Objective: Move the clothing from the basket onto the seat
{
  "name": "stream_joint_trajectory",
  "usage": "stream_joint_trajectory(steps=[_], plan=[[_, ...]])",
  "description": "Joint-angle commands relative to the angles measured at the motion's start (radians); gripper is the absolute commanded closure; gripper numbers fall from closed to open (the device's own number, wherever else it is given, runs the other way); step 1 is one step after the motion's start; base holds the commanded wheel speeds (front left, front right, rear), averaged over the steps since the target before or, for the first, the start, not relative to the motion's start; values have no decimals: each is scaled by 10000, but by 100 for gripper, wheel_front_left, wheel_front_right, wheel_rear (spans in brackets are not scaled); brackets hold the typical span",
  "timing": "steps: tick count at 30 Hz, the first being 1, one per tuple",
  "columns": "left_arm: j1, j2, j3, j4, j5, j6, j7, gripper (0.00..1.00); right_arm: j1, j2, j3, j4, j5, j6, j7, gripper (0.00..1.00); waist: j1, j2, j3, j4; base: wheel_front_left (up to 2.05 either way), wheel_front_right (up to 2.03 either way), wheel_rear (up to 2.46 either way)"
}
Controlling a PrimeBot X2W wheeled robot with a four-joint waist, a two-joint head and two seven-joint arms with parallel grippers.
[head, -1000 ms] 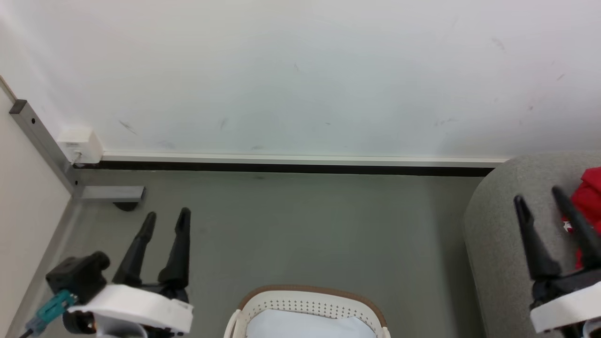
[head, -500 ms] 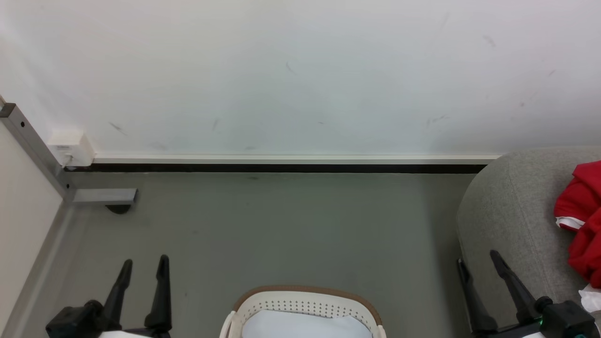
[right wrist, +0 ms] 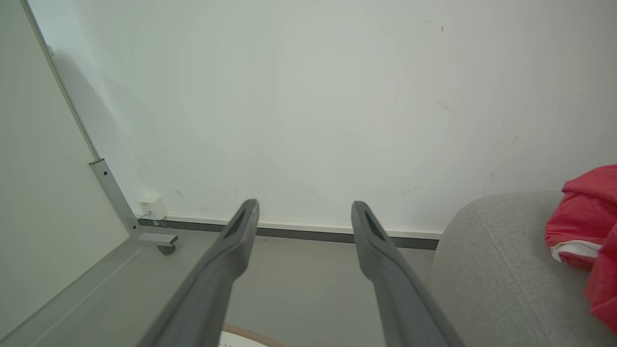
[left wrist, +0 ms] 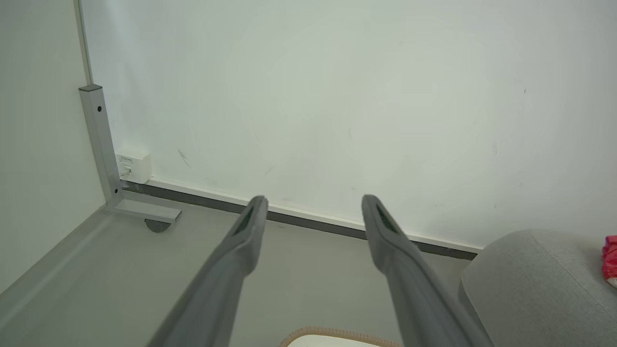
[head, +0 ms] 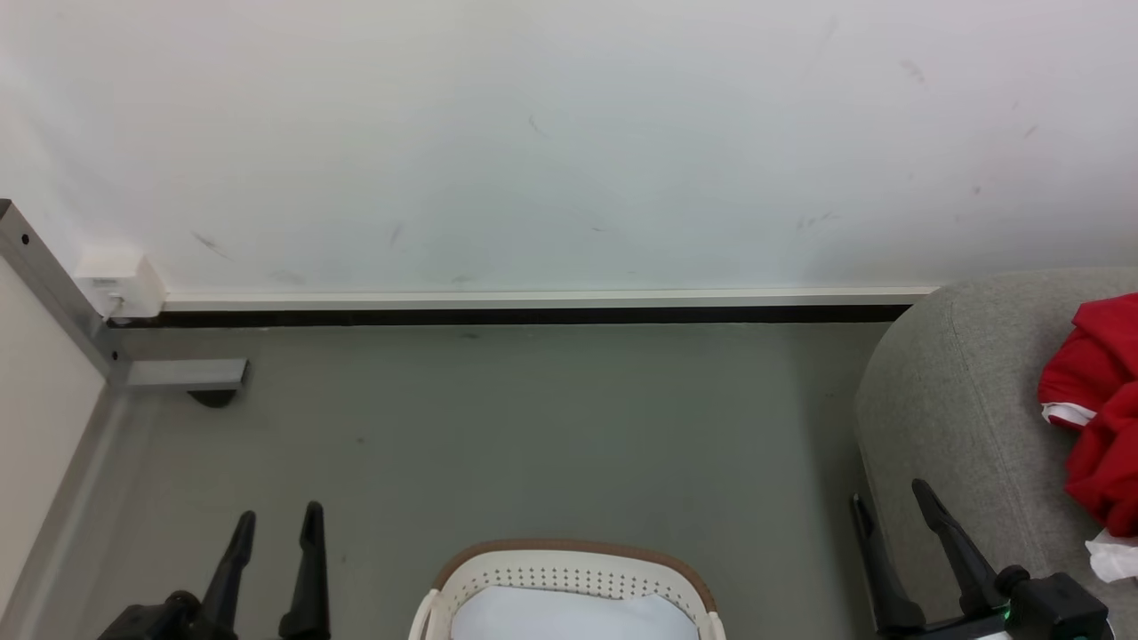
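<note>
- Noted the left gripper [head: 277, 517] at 7 o'clock of the head view, fingers spread wide and holding nothing
- Noted the right gripper [head: 889, 495] at 4 o'clock, likewise spread and empty, just beside the rounded corner of the seat [head: 942, 400]
- Found the clothing [head: 1098, 400] heaped red on the seat at 3 o'clock, cut by the picture's edge, with a small white cloth piece [head: 1116, 556] below it toward 4 o'clock
- Found the basket [head: 569, 547] at 6 o'clock on the floor [head: 533, 427], with just its far rim and a pale smooth lining in sight; could not tell of any garment deeper inside
- Judged the main risk to be calling the job finished too soon, with the basket's bottom cut off by the lower edge
- Feared the opposite slip too: pinching the pale lining in mistake for white cloth, then tipping or dragging the basket across the floor
- Reckoned the right gripper near enough to the white cloth piece to snag it on a careless swing past 4 o'clock and pull it off the seat
- Could not follow the heap beyond 3 o'clock, so could not rule out a sleeve hanging over the far side and sliding down
- Expected the long spread fingers to strike the brown rim on any blind descent toward 6 o'clock
</note>
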Motion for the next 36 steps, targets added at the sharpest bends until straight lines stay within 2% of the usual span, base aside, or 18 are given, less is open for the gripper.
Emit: stream_joint_trajectory(steps=[1,10,11,15,36], plan=[[45,-49,99,39,157,-98,-10,0,-136,-6,-48,-66,59,-24,-42,0,0,0,12,-5,0,0,0],[-59,-424,509,131,633,-623,-8,0,-146,28,-109,-184,65,-23,-41,0,0,0,28,-87,0,0,0],[-22,-426,486,124,486,-625,1,100,-42,50,-93,-151,63,0,-9,100,0,0,29,-89,0,0,0],[46,-521,420,431,304,-627,66,100,159,122,-51,98,217,2,41,100,0,0,28,-90,0,0,0],[-389,-713,821,683,-3026,-791,1068,100,-91,172,-731,204,3701,-2,884,100,0,0,-14,-42,0,0,0]])
